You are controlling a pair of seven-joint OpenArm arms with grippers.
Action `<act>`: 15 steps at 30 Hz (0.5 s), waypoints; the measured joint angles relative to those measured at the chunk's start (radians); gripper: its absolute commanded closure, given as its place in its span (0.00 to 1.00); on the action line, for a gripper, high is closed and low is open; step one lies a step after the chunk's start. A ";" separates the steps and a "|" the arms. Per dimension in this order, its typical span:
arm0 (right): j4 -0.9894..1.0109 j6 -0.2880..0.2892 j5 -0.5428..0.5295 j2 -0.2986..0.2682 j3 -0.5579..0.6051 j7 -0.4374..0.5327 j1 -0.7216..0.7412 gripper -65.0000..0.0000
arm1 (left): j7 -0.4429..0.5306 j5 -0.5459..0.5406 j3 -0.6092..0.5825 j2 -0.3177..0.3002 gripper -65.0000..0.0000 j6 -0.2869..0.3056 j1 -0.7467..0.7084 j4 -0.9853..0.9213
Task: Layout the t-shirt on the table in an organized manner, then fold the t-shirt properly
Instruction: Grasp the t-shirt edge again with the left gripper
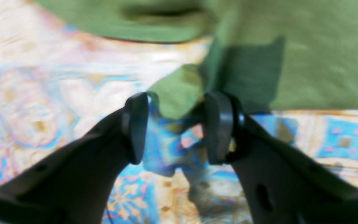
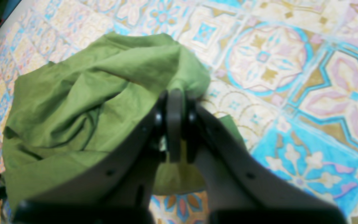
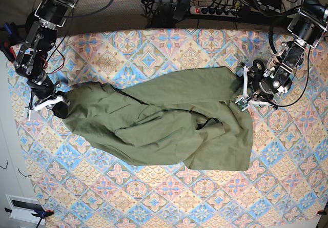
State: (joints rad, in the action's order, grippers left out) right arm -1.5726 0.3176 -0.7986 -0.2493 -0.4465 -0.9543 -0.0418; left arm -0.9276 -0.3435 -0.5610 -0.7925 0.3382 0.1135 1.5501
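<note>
The olive-green t-shirt lies crumpled across the middle of the patterned table, stretched between both arms. At its left end my right gripper is shut on a bunched fold of the t-shirt; in the right wrist view the right gripper has cloth pinched at its tips and hanging under it. At the shirt's upper right corner my left gripper stands open. In the left wrist view a corner of the t-shirt reaches into the gap of the left gripper, low over the table.
A power strip and cables run along the table's far edge. The table's left edge lies close to my right arm, with a white box on the floor beyond it. Bare patterned cloth surrounds the shirt on all sides.
</note>
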 measured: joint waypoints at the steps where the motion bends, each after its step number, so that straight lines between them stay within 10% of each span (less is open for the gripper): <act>1: 0.000 0.000 0.000 0.000 0.000 0.000 0.000 0.98 | 0.000 0.000 -0.003 0.000 0.56 0.000 0.003 0.000; 15: -0.001 -0.001 -0.001 -0.001 0.000 0.000 -0.001 0.98 | 0.005 -0.012 0.130 0.031 1.00 0.100 -0.017 0.040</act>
State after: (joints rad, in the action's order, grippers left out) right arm -1.5734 0.3168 -0.7994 -0.2501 -0.4469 -0.9543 -0.0425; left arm -0.9222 -0.3553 -0.4305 -0.7612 0.4385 0.0967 1.5898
